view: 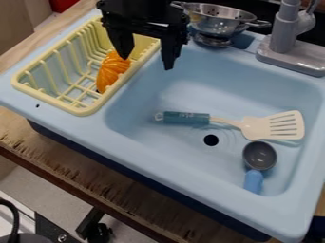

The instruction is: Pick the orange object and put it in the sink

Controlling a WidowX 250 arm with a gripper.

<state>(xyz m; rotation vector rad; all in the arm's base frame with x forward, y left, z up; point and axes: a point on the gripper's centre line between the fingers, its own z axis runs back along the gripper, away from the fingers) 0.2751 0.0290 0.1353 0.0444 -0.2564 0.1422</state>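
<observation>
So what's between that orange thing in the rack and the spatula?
The camera view shows the side of the yellow rack between the orange object and the spatula, then the sink's blue rim and inner wall.

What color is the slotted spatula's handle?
The handle is teal, as the camera view shows.

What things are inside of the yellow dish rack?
Inside the yellow dish rack lies one ribbed orange object, near the side facing the sink. The rack floor directly beneath it is covered, and the gripper hides part of the rack's far end.
</observation>
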